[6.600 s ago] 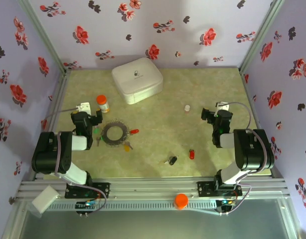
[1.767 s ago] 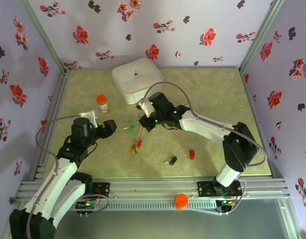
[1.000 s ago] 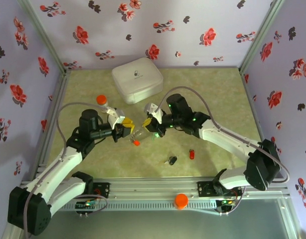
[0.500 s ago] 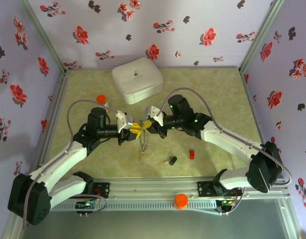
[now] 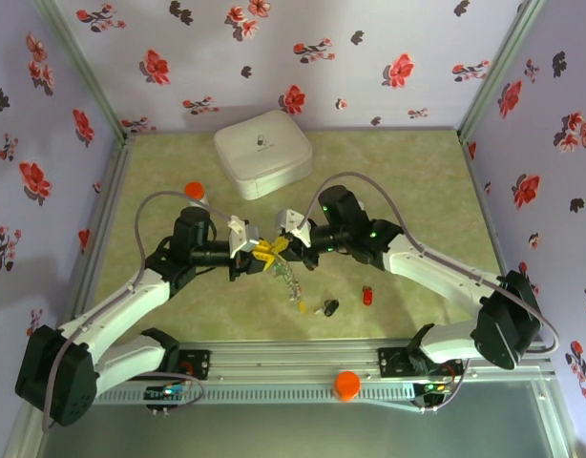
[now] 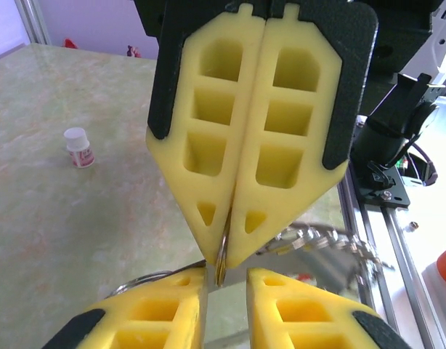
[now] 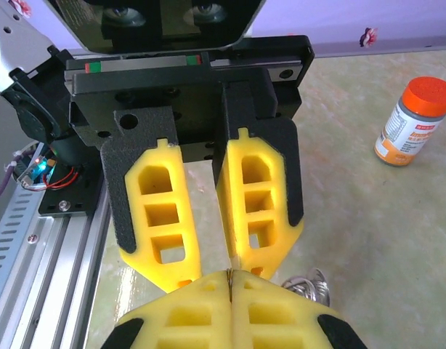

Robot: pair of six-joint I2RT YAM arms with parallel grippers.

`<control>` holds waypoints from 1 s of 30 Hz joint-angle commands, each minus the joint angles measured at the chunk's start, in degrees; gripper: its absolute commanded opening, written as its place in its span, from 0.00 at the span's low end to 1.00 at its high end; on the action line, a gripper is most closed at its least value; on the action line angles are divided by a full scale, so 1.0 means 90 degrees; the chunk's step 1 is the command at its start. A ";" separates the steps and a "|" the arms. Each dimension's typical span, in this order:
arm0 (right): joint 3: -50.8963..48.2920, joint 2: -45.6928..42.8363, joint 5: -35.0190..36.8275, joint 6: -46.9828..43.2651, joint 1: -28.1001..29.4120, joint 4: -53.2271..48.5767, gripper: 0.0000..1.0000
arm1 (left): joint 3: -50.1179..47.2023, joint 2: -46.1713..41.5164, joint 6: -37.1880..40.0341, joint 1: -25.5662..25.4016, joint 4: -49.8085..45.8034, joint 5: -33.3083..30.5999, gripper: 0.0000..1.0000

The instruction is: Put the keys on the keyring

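Right end effector (image 7: 229, 283): pads pressed together, pinching the thin edge of the keyring (image 5: 291, 281). Left end effector (image 6: 226, 280): pads apart, tips facing the right tips, straddling the pinched ring; contact cannot be confirmed. The two meet tip to tip above the middle of the bench (image 5: 408, 181). The rest of the keyring hangs off them toward 5 o'clock.

On the bench, apart from the ring: black-headed key (image 5: 329, 307) at 5 o'clock and red-headed key (image 5: 367, 296) at 4 o'clock. White case (image 5: 262, 153) at 12 o'clock, pill bottle (image 7: 415, 120) at 10 o'clock.
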 commanded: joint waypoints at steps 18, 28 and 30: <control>-0.0743 -0.1018 0.0303 0.0087 -0.0289 0.0643 0.42 | -0.0201 -0.0225 0.0046 -0.0046 0.0884 0.0126 0.00; -0.1231 -0.1203 0.0718 -0.0345 -0.0161 0.0790 0.34 | -0.0172 -0.0237 0.0157 -0.0075 0.0907 -0.0006 0.00; -0.1233 -0.1127 0.0769 -0.0251 -0.0123 0.0982 0.34 | -0.0159 -0.0227 0.0174 -0.0076 0.0879 -0.0006 0.00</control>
